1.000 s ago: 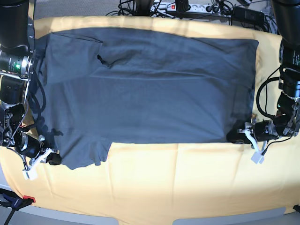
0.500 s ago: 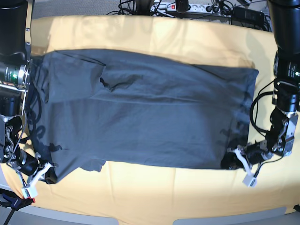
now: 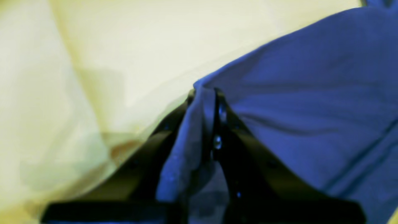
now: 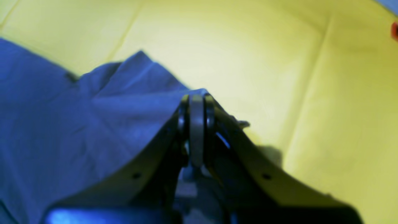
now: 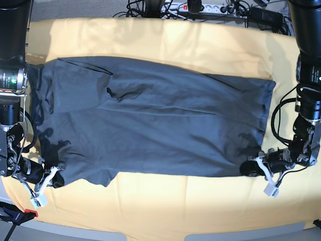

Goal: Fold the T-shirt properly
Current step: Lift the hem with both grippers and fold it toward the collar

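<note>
- Only the base view shows the whole T-shirt (image 5: 150, 125), its near edge held up off the yellow cloth (image 5: 190, 201); each wrist view shows just one pinched corner.
- One shirt, one cloth, two grippers.
- The left gripper (image 3: 203, 93) is clamped on a fold of shirt fabric.
- The right gripper (image 4: 196, 98) is likewise clamped on the shirt's edge.
- Both wrist views are blurred, the jaws' bases cut off.

A large yellow cloth (image 5: 200, 201) covers the tabletop across most of the frame, while a tangle of black cables (image 5: 145, 7) and a white power strip (image 5: 210, 9) sit along the top edge.
</note>
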You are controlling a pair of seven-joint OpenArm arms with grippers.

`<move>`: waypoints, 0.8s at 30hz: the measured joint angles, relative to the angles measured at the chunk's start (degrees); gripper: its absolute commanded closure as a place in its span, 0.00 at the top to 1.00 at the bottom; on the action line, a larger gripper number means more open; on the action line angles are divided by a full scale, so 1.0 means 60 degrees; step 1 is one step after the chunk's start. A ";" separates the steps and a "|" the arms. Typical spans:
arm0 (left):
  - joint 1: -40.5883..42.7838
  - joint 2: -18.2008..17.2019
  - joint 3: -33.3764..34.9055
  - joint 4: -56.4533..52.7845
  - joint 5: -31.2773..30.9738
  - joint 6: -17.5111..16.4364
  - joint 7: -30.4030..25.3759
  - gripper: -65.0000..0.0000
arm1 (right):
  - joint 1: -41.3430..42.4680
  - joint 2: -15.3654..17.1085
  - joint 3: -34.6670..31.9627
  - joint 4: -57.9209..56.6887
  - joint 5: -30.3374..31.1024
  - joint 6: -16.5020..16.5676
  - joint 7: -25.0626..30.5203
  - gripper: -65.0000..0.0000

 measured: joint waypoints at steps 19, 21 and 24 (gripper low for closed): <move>0.0029 -0.0605 0.0004 0.1982 -0.3923 0.0025 0.4546 0.00 | -0.3144 0.2277 -0.0047 0.4630 0.2073 0.0033 -0.1064 0.00; 0.0029 -0.0849 0.0011 0.2142 -0.4156 0.0029 0.4656 0.00 | -0.3337 0.2459 -0.0047 0.4641 0.2116 0.0025 -0.1071 0.00; 0.0026 -0.1424 0.0011 0.2208 -0.4218 0.0029 0.4645 0.00 | -0.3508 0.2867 -0.0044 0.4641 0.2324 0.0036 -0.1067 0.00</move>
